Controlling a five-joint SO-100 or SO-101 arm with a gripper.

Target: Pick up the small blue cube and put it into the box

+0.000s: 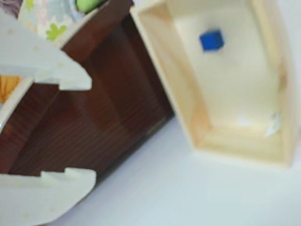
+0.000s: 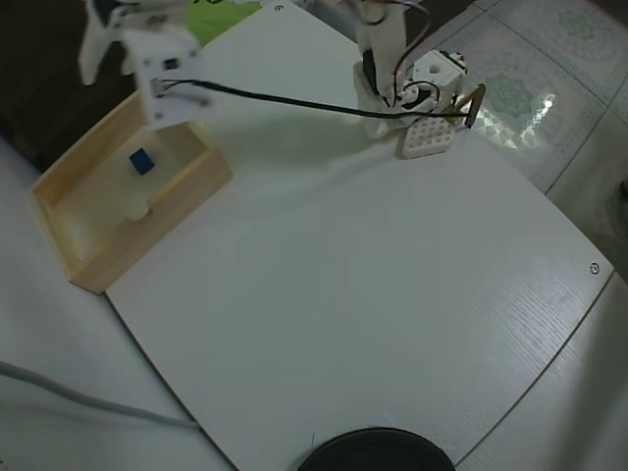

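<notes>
The arm's base sits at the top middle of the overhead view, and the arm reaches out toward the upper left corner of the frame. The gripper (image 2: pixel 103 44) ends up right in that top left corner, a bit motion-blurred. In the wrist view the gripper (image 1: pixel 87 129) comes in from the left edge, with both white fingers (image 1: pixel 47 66) clearly spread wide apart, one at the upper left and one at the lower left. Nothing sits between them.
</notes>
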